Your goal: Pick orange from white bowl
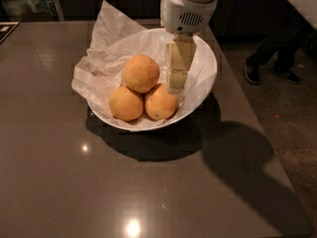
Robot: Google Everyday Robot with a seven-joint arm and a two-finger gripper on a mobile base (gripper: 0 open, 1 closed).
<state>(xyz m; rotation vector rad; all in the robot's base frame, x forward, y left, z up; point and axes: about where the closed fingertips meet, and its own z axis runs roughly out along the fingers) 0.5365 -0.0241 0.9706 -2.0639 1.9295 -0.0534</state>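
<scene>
The orange (141,73), the largest and palest fruit, rests on top of two smaller, deeper-orange fruits in the white bowl (209,78). The bowl stands on the dark table and is lined with crumpled white paper (111,43). My gripper (175,87) hangs down from its white wrist housing (188,6) above the bowl. It is just right of the orange and just above the lower-right fruit (159,104), and holds nothing that I can see.
The lower-left fruit (126,103) sits against the bowl's near wall. The table's right edge (257,128) runs close past the bowl. A person's legs and shoes (277,68) stand on the floor beyond that edge.
</scene>
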